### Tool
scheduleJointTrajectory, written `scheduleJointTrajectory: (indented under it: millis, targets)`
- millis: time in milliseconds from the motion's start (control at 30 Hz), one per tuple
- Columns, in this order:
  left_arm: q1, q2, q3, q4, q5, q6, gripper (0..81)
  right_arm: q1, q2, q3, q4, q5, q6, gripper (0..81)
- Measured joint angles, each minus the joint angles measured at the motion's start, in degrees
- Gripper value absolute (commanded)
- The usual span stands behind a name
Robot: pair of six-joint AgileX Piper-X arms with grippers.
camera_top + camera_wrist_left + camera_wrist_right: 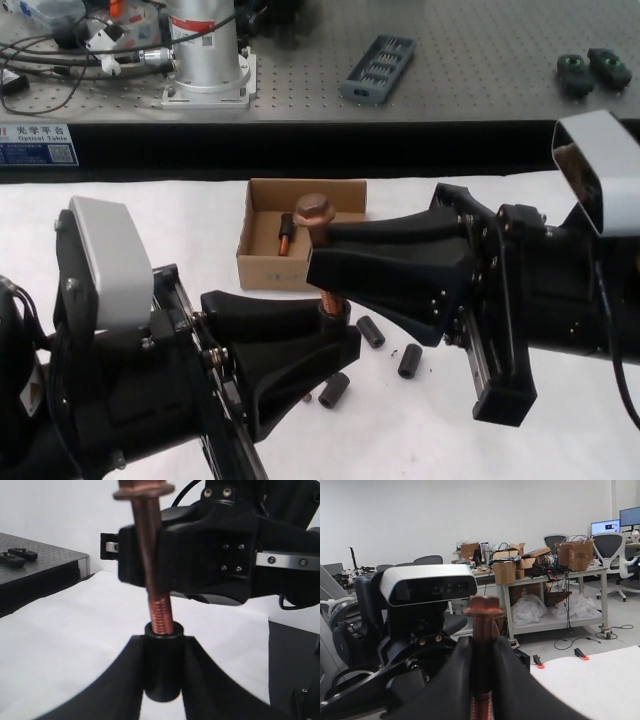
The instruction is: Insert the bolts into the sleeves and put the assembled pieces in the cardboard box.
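Bolt stands upright at centre of high view, threaded tip just inside sleeve below it. Right end effector clamps the shank; left end effector grips the sleeve. Cardboard box sits upper centre w/ one assembled piece inside. Three loose sleeves lie on white counter, lower centre.

We count two copper bolts: one bolt upright, a second bolt lying in the single cardboard box. We count five black sleeves: one sleeve held upright, one on the bolt in the box, three loose sleeves on the counter.
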Motion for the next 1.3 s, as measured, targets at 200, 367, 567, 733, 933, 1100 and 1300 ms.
scheduleJointTrajectory:
  millis: [200, 367, 567, 733, 933, 1100, 1300]
  targets:
    - [0.0, 0.0, 0.4, -1.3, -1.4, 0.0, 5.8, 0.0, 0.0, 0.0, 0.0, 0.1, -0.1, 25.1]
    - [0.0, 0.0, 0.4, -4.0, -2.4, -0.4, 5.8, 0.0, 0.0, 0.3, 3.0, 0.9, -0.3, 41.2]
    - [0.0, 0.0, 0.4, -4.0, -3.1, -0.4, 5.8, 0.0, 0.0, 0.3, 3.7, 3.0, -0.3, 41.2]
    - [0.0, 0.0, 0.4, -4.1, -9.0, -1.1, 5.8, -1.8, -0.3, 0.4, 4.4, 3.8, 0.6, 32.0]
    - [0.0, 0.0, -2.2, 0.6, -16.8, -3.9, 5.8, -8.0, -3.9, 0.7, 5.4, 3.8, 0.8, 15.9]
    - [0.2, 0.3, -8.1, 14.7, -18.1, -4.1, 5.8, -14.9, -9.8, 0.7, 11.8, 0.2, 1.0, 1.7]
    - [4.2, 6.2, -18.6, 27.5, -19.2, -4.2, 5.8, -17.0, -14.3, 0.7, 23.0, -3.4, 1.0, 3.7]
